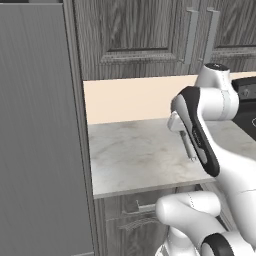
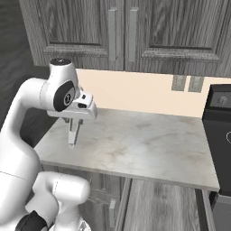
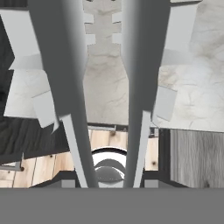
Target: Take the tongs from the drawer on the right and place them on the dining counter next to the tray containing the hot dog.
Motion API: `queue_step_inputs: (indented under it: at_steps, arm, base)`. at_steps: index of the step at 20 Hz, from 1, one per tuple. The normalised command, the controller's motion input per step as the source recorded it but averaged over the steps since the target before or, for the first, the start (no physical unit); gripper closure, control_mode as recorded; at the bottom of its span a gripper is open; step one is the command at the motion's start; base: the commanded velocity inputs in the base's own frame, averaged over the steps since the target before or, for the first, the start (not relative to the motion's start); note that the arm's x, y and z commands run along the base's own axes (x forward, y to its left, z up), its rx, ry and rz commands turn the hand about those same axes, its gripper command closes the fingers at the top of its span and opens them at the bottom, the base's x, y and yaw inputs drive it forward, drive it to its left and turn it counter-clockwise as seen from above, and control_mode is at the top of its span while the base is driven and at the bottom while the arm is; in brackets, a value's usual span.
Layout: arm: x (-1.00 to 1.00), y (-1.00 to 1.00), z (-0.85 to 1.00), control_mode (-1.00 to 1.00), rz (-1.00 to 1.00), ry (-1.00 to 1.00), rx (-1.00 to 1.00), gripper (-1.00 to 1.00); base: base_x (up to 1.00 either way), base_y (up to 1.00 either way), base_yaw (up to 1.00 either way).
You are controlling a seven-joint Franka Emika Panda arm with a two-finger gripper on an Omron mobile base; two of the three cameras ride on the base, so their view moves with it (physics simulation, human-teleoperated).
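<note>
A kitchen wall of dark grey wood-grain upper cabinets (image 1: 135, 30) runs over a peach backsplash (image 1: 125, 100). Below it lies a pale, grey-white marbled stone worktop (image 1: 130, 160).

At the far left of the left base view, a tall flat grey panel (image 1: 35, 140) closes off the worktop's end. To its right, over the bare marble, the white arm bends down and carries the two-finger gripper (image 1: 181, 131), pointing downward.

The slim silvery-grey metal tongs (image 1: 189, 149) hang straight below the gripper. Their upper part is pinched between the fingers, which are drawn in against the two thin arms. Their free ends point down at the stone. Whether the tips touch the surface or stop just above it cannot be told.

In the right base view, the same gripper (image 2: 74, 120) sits over the left part of the worktop. The tongs (image 2: 71, 135) hang beneath it, close to the front edge. Farther right along the wall are two small grey outlet plates (image 2: 187, 83). A black boxy appliance (image 2: 219, 122) stands at the worktop's right end.

In the hand view, the tongs (image 3: 61, 65) run away from the camera as two long grey arms side by side with a narrow gap between them. Their toothed ends lie over the marble.
</note>
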Motion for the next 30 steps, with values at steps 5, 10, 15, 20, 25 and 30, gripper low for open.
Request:
queue_step_inputs:
  at_steps: [5,10,15,20,25,30]
  arm:
    - [0.00,0.23,0.00,-1.00,0.00,-0.02,0.00,1.00]
    - [0.00,0.22,0.00,-1.00,0.00,0.00,0.00,1.00]
    - [0.00,0.25,0.00,-1.00,0.00,0.00,0.00,1.00]
    - [0.00,0.23,0.00,-1.00,0.00,0.00,0.00,1.00]
    - [0.00,0.19,0.00,-1.00,0.00,0.00,0.00,1.00]
    - [0.00,0.10,0.00,-1.00,0.00,0.00,0.00,1.00]
  base:
    - [0.00,0.00,0.00]
    - [0.00,0.00,0.00]
    - [0.00,0.00,0.00]
    - [0.00,0.00,0.00]
    - [0.00,0.00,0.00]
    - [0.00,0.00,0.00]
